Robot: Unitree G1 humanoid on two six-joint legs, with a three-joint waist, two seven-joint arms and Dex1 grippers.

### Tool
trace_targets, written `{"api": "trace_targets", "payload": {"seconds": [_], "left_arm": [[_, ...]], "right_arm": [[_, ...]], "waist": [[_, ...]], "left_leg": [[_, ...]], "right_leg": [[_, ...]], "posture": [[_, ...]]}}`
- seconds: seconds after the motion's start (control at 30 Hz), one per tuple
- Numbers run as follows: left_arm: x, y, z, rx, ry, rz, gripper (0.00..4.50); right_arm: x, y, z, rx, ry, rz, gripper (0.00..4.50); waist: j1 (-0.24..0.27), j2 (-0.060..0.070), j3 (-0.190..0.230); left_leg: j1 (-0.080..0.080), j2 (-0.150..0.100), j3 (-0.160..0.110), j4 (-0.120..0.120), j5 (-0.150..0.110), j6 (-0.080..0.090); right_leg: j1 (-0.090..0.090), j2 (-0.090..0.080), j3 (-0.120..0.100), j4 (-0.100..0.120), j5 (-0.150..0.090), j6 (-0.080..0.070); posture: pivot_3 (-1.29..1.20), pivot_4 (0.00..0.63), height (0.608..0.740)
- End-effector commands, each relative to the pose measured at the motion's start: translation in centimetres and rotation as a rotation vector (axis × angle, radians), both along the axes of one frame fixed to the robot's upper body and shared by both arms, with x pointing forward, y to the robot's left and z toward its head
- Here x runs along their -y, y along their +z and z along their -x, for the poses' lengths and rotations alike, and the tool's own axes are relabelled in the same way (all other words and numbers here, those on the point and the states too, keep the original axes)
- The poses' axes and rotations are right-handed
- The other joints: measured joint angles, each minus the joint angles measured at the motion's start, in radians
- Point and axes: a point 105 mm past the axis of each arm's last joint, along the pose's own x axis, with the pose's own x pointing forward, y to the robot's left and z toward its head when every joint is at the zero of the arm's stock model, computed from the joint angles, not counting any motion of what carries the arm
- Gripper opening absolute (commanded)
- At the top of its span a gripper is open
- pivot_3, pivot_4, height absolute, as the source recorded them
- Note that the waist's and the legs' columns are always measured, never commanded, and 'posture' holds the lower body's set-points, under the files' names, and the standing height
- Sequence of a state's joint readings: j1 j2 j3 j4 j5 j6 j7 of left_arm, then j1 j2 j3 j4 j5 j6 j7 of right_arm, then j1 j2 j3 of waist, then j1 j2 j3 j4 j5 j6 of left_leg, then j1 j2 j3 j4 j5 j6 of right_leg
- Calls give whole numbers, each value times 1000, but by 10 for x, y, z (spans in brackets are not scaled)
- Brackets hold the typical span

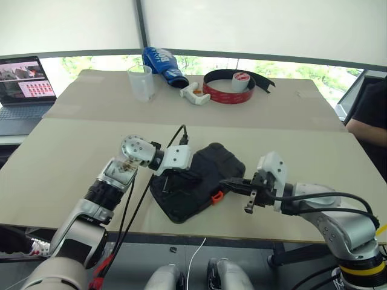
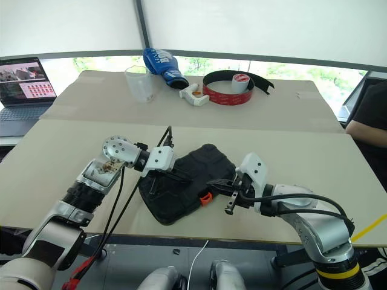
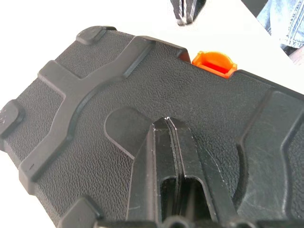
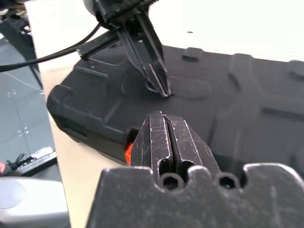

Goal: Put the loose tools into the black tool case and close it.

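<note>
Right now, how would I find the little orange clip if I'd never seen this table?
Look at the big tan table and find the flat black case lying shut near its front edge. The orange clip sticks out of the case's front side, the one bright spot on it.

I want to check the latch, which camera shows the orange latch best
The left wrist view: the latch sits unobstructed on the case's edge. Both eye views show it as a small orange spot beside the right gripper. The right wrist view shows a sliver behind that gripper's fingers.
</note>
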State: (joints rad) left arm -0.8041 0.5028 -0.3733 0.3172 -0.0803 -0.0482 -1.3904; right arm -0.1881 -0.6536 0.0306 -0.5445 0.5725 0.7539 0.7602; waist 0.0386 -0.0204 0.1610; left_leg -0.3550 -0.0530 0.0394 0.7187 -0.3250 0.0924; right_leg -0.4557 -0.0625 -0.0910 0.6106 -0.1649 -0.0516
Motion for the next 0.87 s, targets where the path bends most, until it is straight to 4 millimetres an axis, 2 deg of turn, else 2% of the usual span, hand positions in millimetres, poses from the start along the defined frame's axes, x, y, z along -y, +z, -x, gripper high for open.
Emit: {"api": "trace_targets", "payload": {"seconds": [0.03,0.1,0.2,0.23,0.3,0.37,0.43,0.47,0.5,0.57,0.63,0.73,0.87], "left_arm": [[-12,-23,-2,-44,44,-79,25],[-16,-21,-4,-44,59,-77,25],[-23,-16,-7,-56,102,-56,25],[-28,-13,-8,-72,122,-45,259],[-46,-8,-6,-102,164,-37,743],[-72,-3,-4,-126,234,-37,1451],[-103,7,2,-177,323,-20,2173],[-120,13,7,-208,373,-7,2360],[-134,19,12,-232,419,5,2879],[-154,28,21,-266,498,28,3564],[-178,36,35,-311,589,55,4197],[-192,40,50,-318,645,73,4197],[-202,33,62,-313,711,84,4197]], "right_arm": [[5,3,7,21,24,22,0],[9,3,14,7,54,29,0],[19,-2,22,-12,68,68,0],[24,-3,23,-16,61,82,0],[37,1,29,-30,57,98,587],[53,10,33,-22,61,128,1143],[71,21,35,-11,53,158,1844],[80,28,35,-2,47,170,2096],[90,34,35,7,41,178,2549],[102,45,37,18,45,183,3266],[114,55,39,23,62,186,3264],[121,59,39,16,89,186,3264],[115,62,35,15,144,153,3264]], "waist": [[1,0,0],[1,0,0],[0,0,0],[0,0,0],[-5,0,0],[-13,0,0],[-23,0,0],[-27,0,0],[-29,1,0],[-27,1,1],[-23,2,3],[-11,1,5],[2,3,6]], "left_leg": [[0,0,0,0,0,0],[-1,0,0,2,-1,1],[0,0,0,2,-1,1],[0,0,0,2,-1,1],[0,0,0,1,-1,1],[0,0,0,0,0,1],[1,0,0,-2,0,0],[1,0,0,-2,0,-1],[1,0,0,-3,1,-1],[2,1,0,-5,1,-2],[1,1,0,-4,1,-3],[0,1,0,-4,1,-2],[0,1,0,-4,-4,-8]], "right_leg": [[0,0,0,0,1,-2],[0,0,0,0,2,-4],[1,0,0,-1,-1,2],[1,0,0,-1,-1,3],[1,0,0,0,-1,3],[0,0,0,0,-1,3],[0,0,0,0,-1,3],[0,0,0,0,-2,3],[-1,0,0,0,-2,3],[-1,1,0,-1,-2,3],[-1,1,-1,-1,-2,3],[-1,0,0,-3,-2,3],[0,-1,0,-5,-2,3]], "posture": [[0,150,730],[0,150,730],[0,150,730],[0,150,730],[0,150,730],[0,150,730],[0,150,730],[0,150,730],[0,150,730],[0,150,730],[0,150,730],[0,150,730],[0,150,730]]}}
